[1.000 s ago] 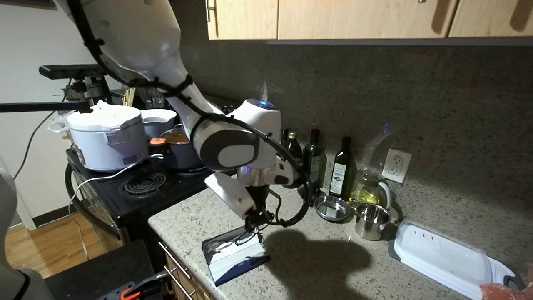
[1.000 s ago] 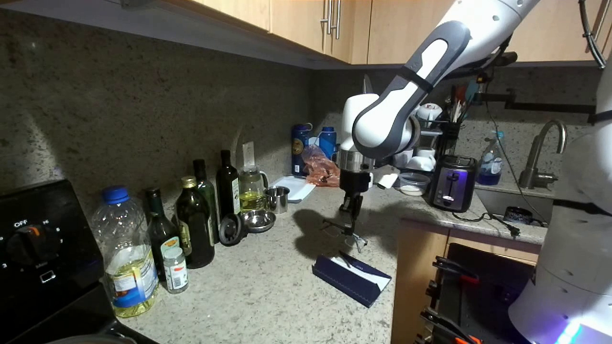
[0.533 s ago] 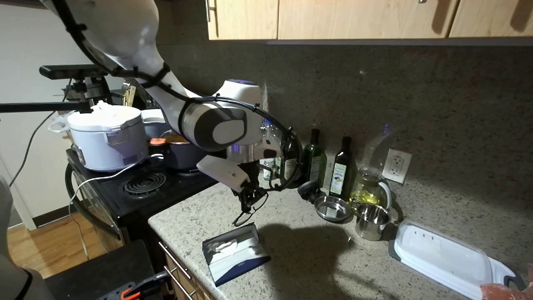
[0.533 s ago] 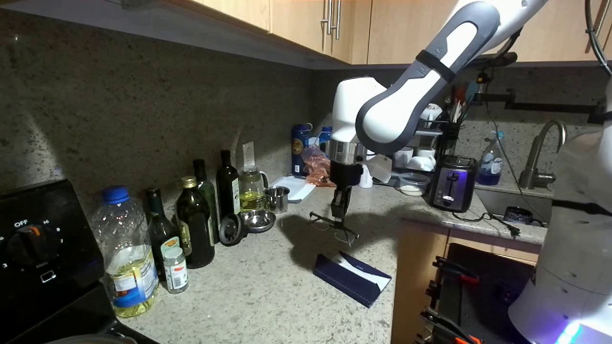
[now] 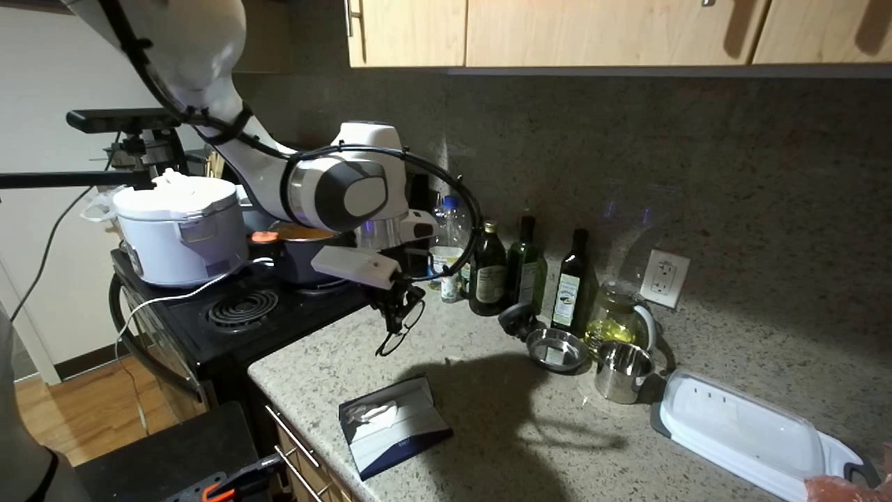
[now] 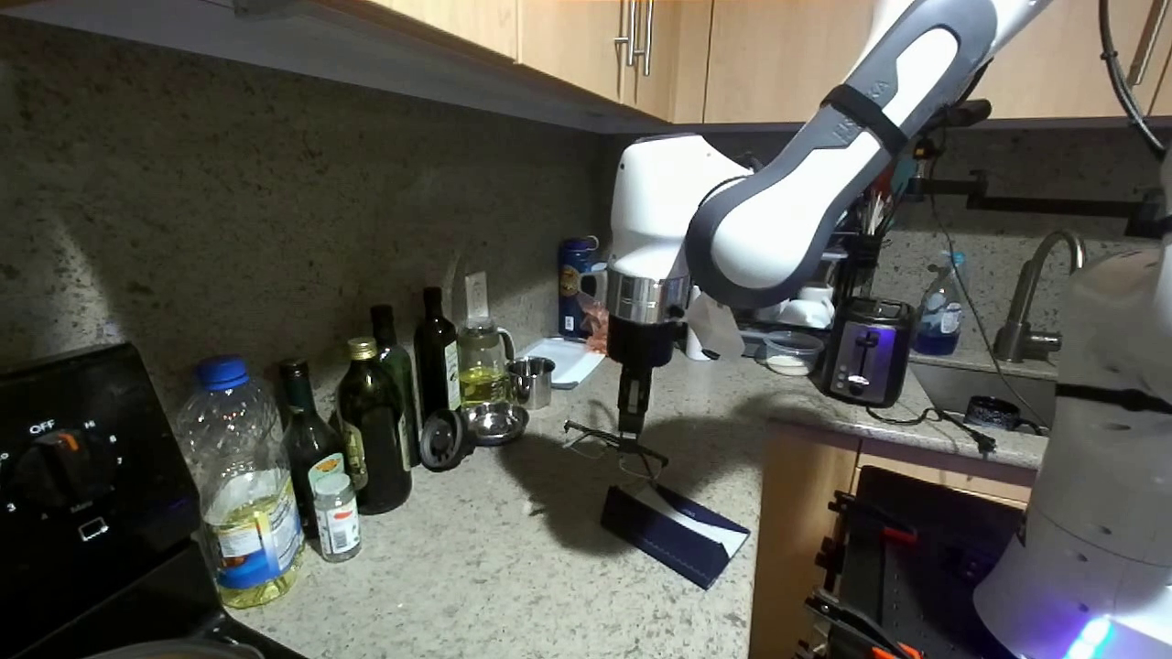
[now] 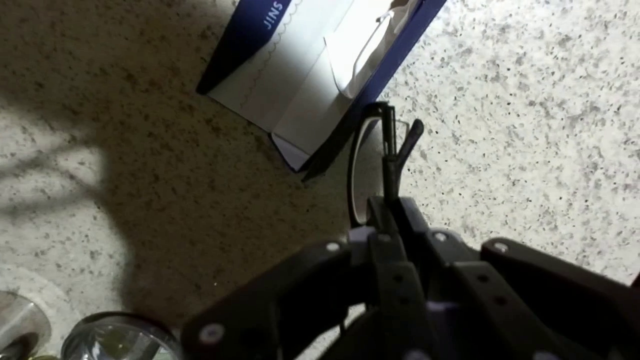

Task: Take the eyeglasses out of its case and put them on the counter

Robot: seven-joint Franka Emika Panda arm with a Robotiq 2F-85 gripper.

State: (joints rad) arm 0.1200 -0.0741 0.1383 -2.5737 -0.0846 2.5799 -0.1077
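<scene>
Robot hand (image 7: 394, 202) pinching dark-framed glasses (image 7: 391, 172) in the air above a speckled stone worktop (image 6: 439, 567). The case (image 5: 395, 427) lies open near them, by the worktop's front edge; the glasses are out, probably held high to clear its sides before being set down. Bottles (image 6: 374, 439) line the stone wall (image 6: 275, 229); a black stove (image 5: 242, 308) adjoins the worktop.

The wrist view's top edge crops the case (image 7: 305, 80); the end effector (image 7: 395, 209) partly hides the eyeglasses (image 7: 389, 172)
</scene>
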